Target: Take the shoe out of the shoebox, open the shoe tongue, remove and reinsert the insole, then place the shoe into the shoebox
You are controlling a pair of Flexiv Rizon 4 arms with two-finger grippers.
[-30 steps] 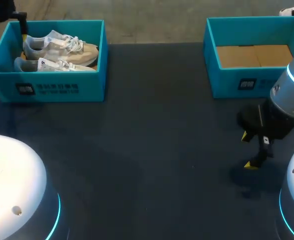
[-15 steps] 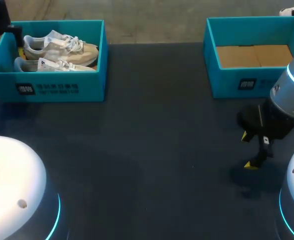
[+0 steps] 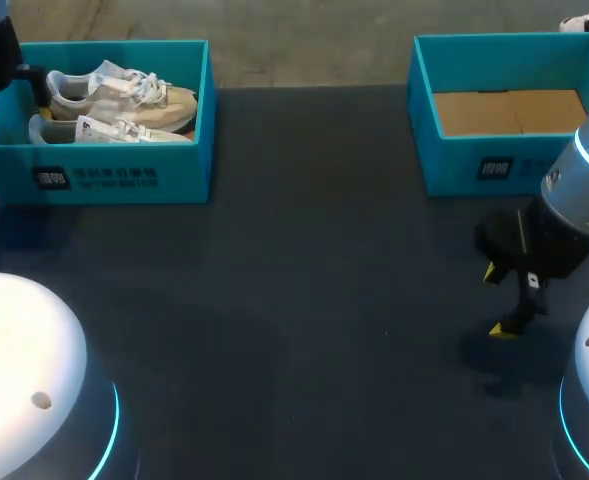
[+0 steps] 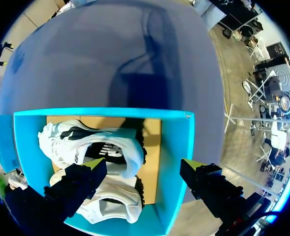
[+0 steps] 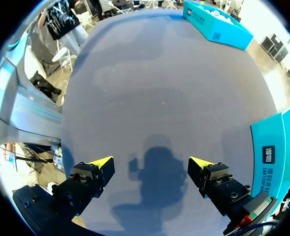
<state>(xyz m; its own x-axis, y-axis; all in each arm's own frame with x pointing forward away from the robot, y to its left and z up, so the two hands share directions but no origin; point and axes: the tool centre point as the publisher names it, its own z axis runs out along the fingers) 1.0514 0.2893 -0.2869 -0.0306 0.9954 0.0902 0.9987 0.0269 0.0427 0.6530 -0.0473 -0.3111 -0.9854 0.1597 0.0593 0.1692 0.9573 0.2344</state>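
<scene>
Shoes [image 3: 119, 95] in teal shoebox [image 3: 189, 170], dark front logo [image 3: 94, 178], print unreadable

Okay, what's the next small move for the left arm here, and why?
Probably shift the left gripper a little inward over the shoebox before lowering. Its jaws are open above the box, one over the shoes, the other over or past the end wall, so descending now might hit that wall.
</scene>
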